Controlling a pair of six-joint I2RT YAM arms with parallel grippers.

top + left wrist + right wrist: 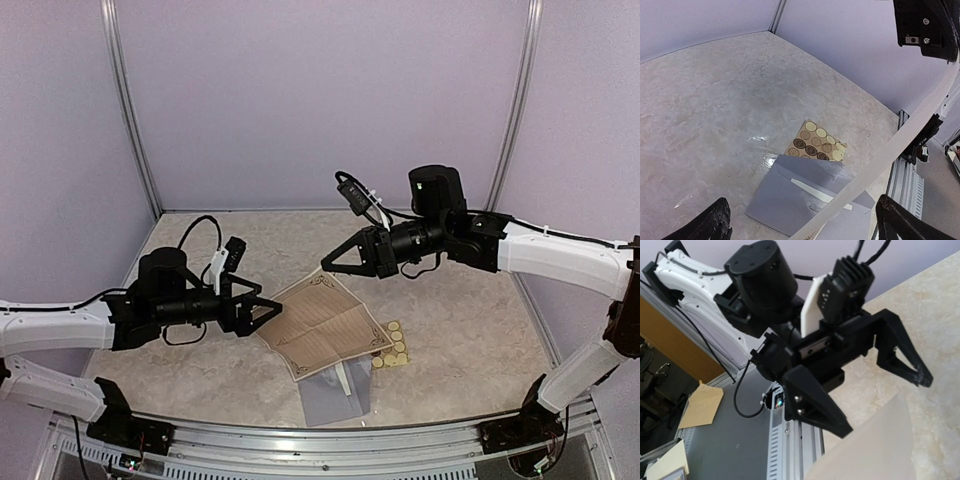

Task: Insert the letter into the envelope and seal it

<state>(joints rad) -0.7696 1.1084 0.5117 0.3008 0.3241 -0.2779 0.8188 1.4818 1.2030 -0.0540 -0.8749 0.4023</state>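
Over the worktop [450,290], right claw [330,265] pinches the letter [325,325] aloft; left claw [272,309] hangs spread at 9 o'clock.
Below, at 6 o'clock, the envelope [335,395] lies flat, likely so the sheet can slide in.

letter [325,320] behind envelope [335,400], stickers [392,345] right

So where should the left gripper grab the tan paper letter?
On the left edge of the tan paper letter, coming in from the left. The sheet is up in the air, and the right gripper seems to pinch its far corner. In the left wrist view its thin edge runs right between the open jaws of the left gripper, so closing there should probably catch it flat.
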